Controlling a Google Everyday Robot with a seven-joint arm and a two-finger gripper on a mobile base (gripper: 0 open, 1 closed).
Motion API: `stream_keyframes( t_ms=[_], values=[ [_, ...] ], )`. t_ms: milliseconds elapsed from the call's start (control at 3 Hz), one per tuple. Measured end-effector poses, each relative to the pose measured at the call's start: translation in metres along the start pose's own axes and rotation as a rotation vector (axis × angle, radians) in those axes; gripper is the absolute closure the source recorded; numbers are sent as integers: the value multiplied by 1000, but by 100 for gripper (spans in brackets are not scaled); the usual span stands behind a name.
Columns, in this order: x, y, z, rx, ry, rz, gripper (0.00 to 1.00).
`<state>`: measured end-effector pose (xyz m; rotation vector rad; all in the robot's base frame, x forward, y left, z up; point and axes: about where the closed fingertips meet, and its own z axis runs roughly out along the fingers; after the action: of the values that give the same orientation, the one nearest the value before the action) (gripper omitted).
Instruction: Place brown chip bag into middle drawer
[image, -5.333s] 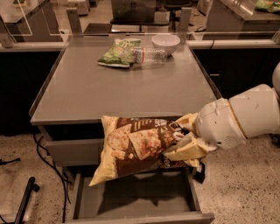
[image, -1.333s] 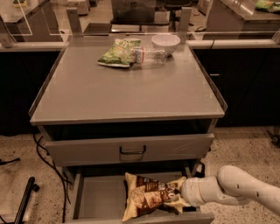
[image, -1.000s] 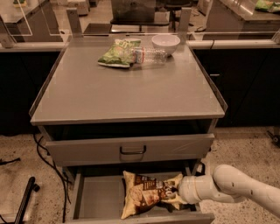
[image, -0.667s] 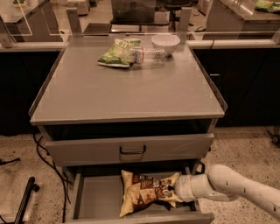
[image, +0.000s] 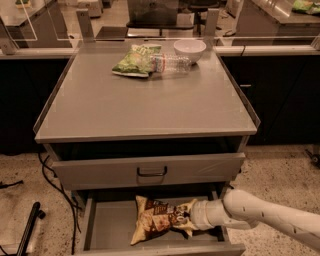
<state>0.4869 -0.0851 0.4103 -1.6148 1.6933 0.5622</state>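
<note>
A grey metal cabinet with a flat top and low raised side rims stands on a pale speckled floor. It shows 2 drawers: 1 closed drawer front with a dark handle, and 1 open drawer below it. Black cables trail down on the left. Dark counters topped by clear panels run behind. The light is dim and warm. The gripper is low inside the open drawer.

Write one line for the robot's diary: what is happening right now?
task: bag into drawer | brown chip bag: inside the open drawer | tool: in the drawer, at the bag's right end
</note>
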Motion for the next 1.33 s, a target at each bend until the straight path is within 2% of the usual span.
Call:
stream_keyframes(
  t_ms=[333,667,1000,1333],
  values=[
    [4,-3,13,-9,40,29,100],
    [4,-3,14,-9,40,29,81],
    [4,-3,14,-9,41,29,58],
    [3,-5,15,10,79,10,34]
  ],
)
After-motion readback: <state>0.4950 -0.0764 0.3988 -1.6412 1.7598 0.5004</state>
